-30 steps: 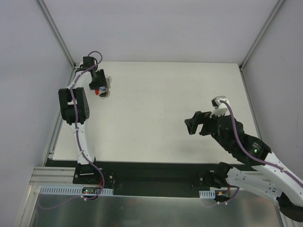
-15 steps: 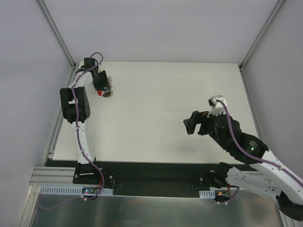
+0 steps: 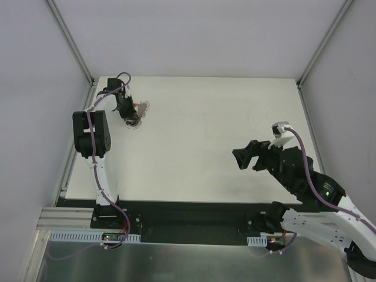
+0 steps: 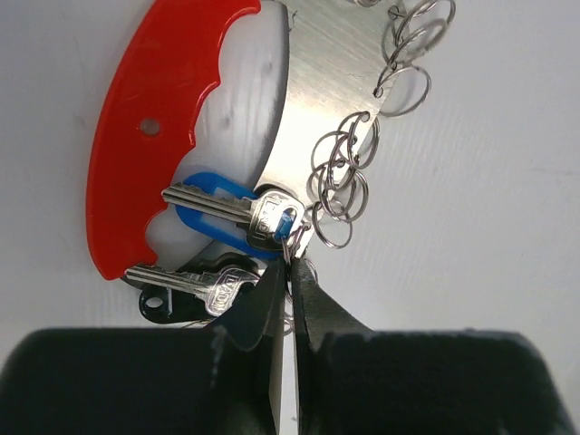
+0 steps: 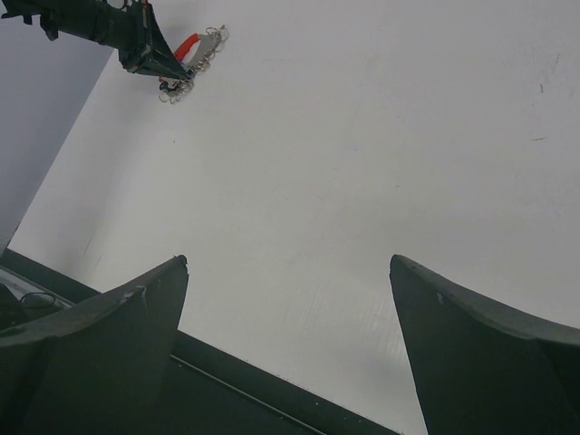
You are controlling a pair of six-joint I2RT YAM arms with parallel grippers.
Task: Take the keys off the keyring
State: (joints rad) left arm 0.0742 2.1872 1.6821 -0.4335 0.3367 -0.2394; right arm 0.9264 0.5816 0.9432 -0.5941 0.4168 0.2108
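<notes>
Across the curved red-handled keyring (image 4: 127, 136) lie two thin silvery keys (image 4: 204, 199).

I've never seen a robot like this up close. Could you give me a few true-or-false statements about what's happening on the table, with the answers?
1. The right gripper is holding a key. False: it is open and empty, above bare table.
2. The left gripper is pinched shut on a wire loop of the thin silvery keyring with the flat red plastic handle. True.
3. Two small silvery metal keys lie beside the red handle. True.
4. The keyring lies in the middle of the white table. False: it is near the far left corner.
</notes>
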